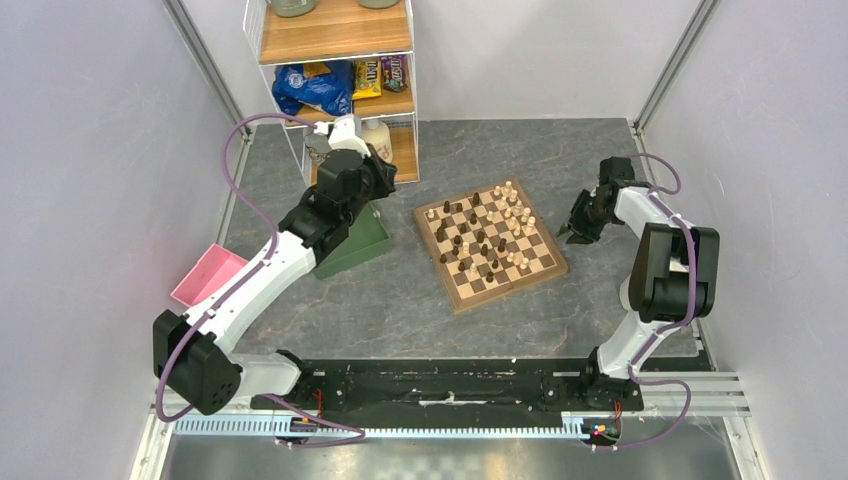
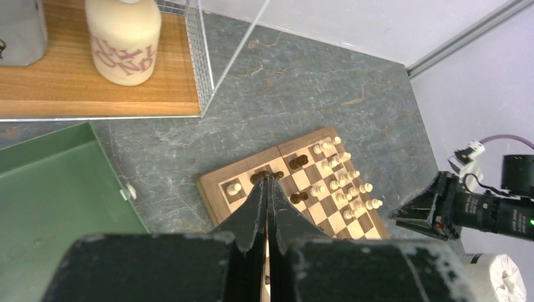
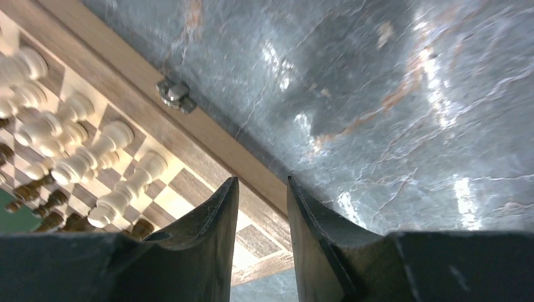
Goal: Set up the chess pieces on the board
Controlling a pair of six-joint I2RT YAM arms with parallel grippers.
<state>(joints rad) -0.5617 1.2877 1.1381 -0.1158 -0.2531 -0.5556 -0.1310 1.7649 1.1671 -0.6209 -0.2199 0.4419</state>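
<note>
Left tool (image 2: 267, 182): together, empty.
Right tool (image 3: 262, 189): slightly apart, empty, over board (image 3: 208, 135) edge.
Bottle (image 2: 123, 41): pink writing, unreadable.
Worktop (image 3: 378, 94): grey, stone-look.

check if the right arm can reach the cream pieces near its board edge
Probably yes: the right gripper sits open and empty beside the board, nothing between it and the cream pieces.
</note>
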